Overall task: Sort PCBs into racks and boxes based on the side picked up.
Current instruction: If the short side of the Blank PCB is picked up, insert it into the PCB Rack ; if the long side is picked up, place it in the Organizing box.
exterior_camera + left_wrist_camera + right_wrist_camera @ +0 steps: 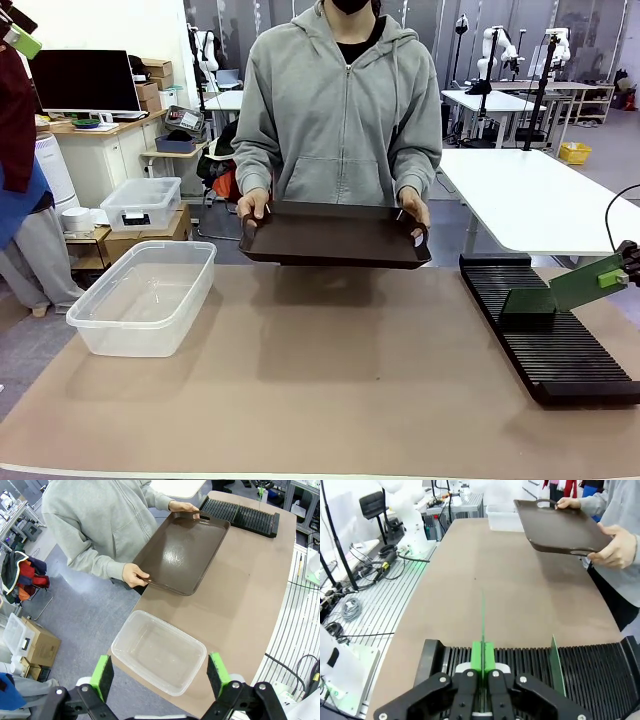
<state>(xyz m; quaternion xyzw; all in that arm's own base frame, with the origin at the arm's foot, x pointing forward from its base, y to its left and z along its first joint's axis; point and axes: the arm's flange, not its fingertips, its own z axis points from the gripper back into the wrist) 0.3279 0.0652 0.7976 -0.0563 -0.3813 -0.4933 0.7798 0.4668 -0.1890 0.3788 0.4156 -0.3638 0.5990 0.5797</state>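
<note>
Brown bench [330, 390]: a person holds a dark tray [335, 235] over its far edge. Clear tub [145, 297] sits far-left, rack [550, 330] along the right edge holding one board [528, 303] upright. Right pincer [482, 667] is clamped on a second board [585, 282] above the rack; left pincer [160, 672] gapes empty over the tub.

Person holding a dark tray [335, 237] over the counter [330, 390], clear tub [145, 297] left, black rack [548, 335] right with an upright PCB [528, 302], right end effector [628, 264] gripping another PCB [588, 282]

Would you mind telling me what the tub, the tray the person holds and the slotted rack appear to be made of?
Tub: clear plastic, probably; the table shows through its walls.
Tray: dark brown, likely moulded plastic, semi-gloss; light glints off its floor.
Rack: black, matte, ribbed; plastic or coated metal, I cannot tell.
</note>
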